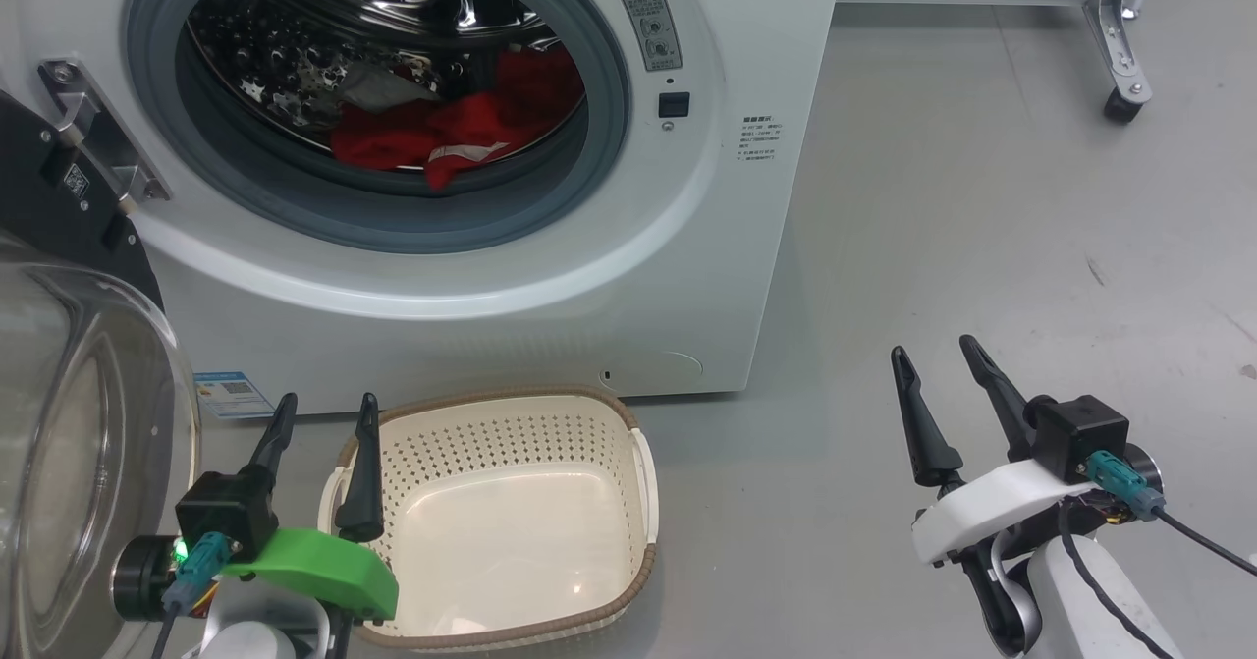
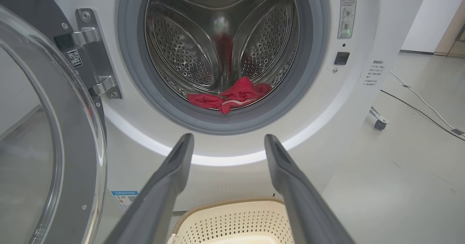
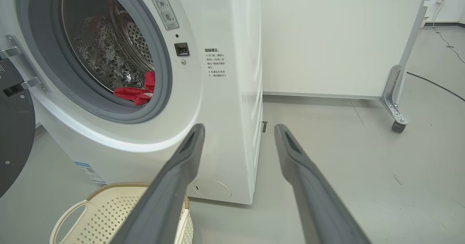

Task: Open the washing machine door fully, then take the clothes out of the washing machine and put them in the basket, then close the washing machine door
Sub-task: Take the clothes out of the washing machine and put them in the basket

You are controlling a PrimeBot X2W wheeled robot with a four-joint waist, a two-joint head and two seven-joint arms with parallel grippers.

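Both grippers sit nearest me, fingers pointing far toward the washing machine (image 1: pixel 550 325). My left gripper (image 1: pixel 329 402) is at the left edge of the one basket (image 1: pixel 511 438), my right gripper (image 1: pixel 933 347) well to the right over the floor. Each is spread wide, holding nothing. That basket stands mouth-up just in front of the machine. One garment, the clothes (image 1: pixel 462 129), lies crumpled in the drum bottom, stretched left to right. At the near left the washing machine door (image 1: pixel 88 394) hangs swung open.

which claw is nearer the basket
Left. The left claw is at the basket's left rim, with one finger overlapping it in the head view. The right claw is well off to the basket's right, clear of it.
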